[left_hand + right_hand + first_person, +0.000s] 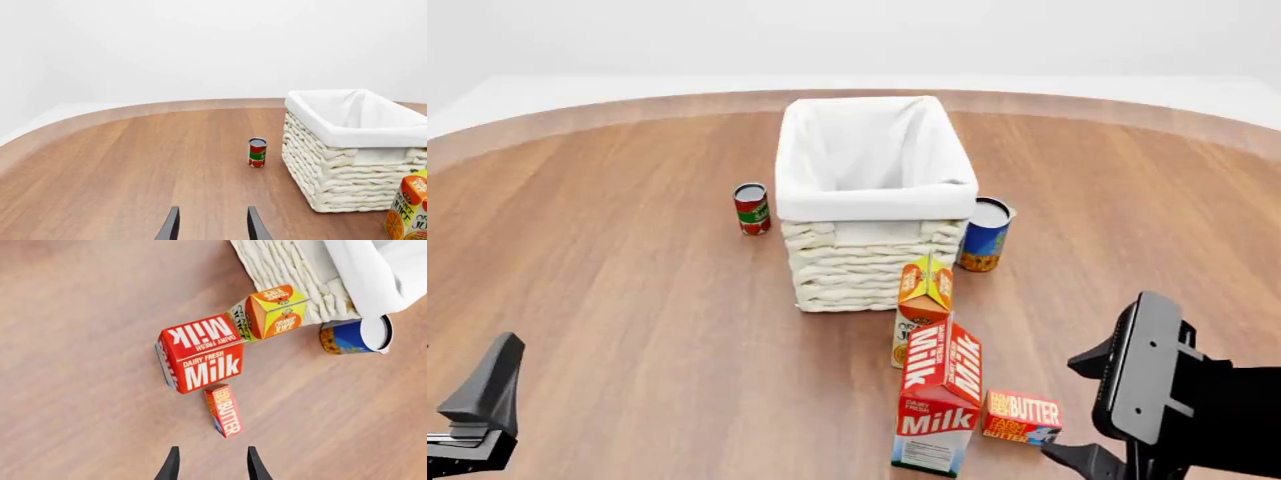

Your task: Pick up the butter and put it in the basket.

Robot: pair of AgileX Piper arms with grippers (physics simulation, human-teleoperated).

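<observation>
The butter [1022,417] is a small flat red-orange box lying on the table at the front right, just right of the milk carton. In the right wrist view the butter [223,409] lies just ahead of my right gripper [212,467], which is open, empty and hovering above it. In the front view the right gripper [1077,408] is beside the butter. The basket [874,203] stands at the table's middle, cloth-lined and empty inside. My left gripper [212,229] is open and empty, low at the front left [487,390], far from the butter.
A tall red-and-white milk carton [940,400] and an orange juice carton [924,295] stand between the butter and the basket. A red can [751,208] stands left of the basket and a blue can [984,234] to its right. The wooden table is round-edged.
</observation>
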